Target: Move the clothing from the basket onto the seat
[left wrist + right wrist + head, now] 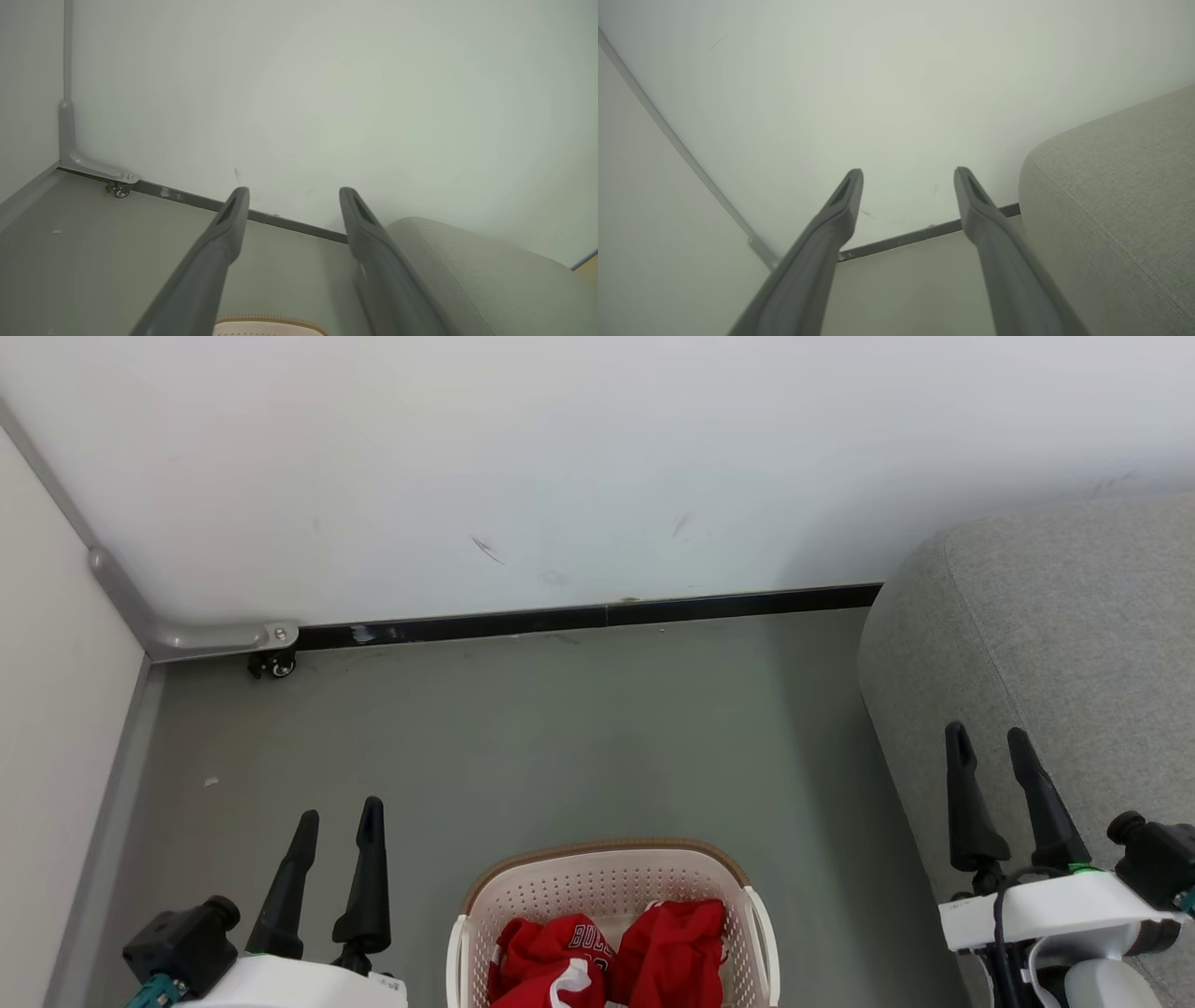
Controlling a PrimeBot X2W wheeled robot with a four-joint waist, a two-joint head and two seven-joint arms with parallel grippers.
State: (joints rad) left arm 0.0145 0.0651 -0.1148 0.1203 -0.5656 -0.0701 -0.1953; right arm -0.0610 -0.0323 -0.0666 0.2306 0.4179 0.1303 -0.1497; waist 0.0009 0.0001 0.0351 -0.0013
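Currently: clothing (616,957), red, bunched in basket (597,896), near centre; seat (1055,644) stands right. Left hand (341,810) and right hand (987,732) spread wide, empty, flanking basket. Risk: thin fabric may slip free or drag the light basket; clothing's near part possibly cut off.

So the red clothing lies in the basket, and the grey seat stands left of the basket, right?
Not quite. The head view shows the seat to the right of the basket. The clothing does lie in the basket.
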